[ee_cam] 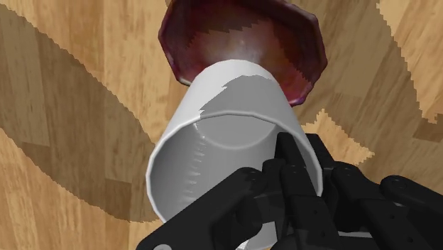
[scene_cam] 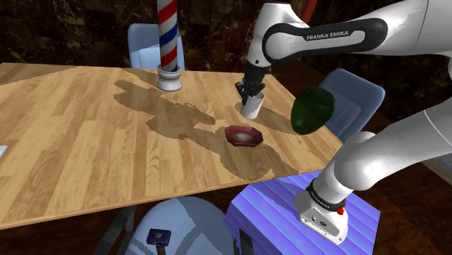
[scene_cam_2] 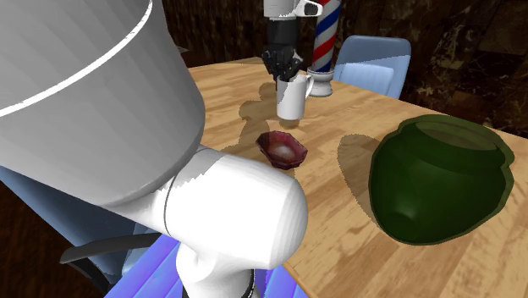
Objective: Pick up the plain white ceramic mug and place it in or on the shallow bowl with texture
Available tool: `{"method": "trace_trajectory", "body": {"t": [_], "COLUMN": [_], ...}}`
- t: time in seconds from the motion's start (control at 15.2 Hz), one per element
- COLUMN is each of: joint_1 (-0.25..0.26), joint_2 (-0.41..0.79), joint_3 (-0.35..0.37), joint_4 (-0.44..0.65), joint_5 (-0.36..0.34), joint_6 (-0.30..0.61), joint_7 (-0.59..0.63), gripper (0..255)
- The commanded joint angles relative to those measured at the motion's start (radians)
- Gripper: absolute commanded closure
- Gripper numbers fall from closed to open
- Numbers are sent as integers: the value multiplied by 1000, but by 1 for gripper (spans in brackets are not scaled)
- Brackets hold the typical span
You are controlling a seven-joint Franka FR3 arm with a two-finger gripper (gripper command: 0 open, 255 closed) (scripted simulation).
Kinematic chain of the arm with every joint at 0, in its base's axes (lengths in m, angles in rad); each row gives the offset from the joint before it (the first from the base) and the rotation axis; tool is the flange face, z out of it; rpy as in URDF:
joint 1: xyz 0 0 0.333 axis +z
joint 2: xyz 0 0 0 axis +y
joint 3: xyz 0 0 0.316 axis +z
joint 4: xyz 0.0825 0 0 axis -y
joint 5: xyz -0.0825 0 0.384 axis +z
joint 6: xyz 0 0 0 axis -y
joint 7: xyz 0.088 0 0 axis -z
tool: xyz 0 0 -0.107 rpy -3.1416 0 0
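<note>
Jaws clamp the empty white mug by its rim; dark-red bowl empty

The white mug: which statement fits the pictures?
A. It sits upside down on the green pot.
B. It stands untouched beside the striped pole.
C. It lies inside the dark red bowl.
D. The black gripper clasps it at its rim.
D: the gripper clasps the white mug at its rim, and the dark red bowl sits empty, apart from it.
</note>
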Motion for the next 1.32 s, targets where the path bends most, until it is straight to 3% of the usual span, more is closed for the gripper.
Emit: {"method": "trace_trajectory", "body": {"t": [0.0, 0.86, 1.25], "joint_1": [1, 0, 0], "joint_2": [5, 75, 75], "joint_3": [2, 9, 9], "joint_4": [-22, -144, -144], "joint_5": [1, -2, -2], "joint_6": [27, 219, 219], "joint_7": [2, 8, 8], "gripper": [255, 255, 255]}}
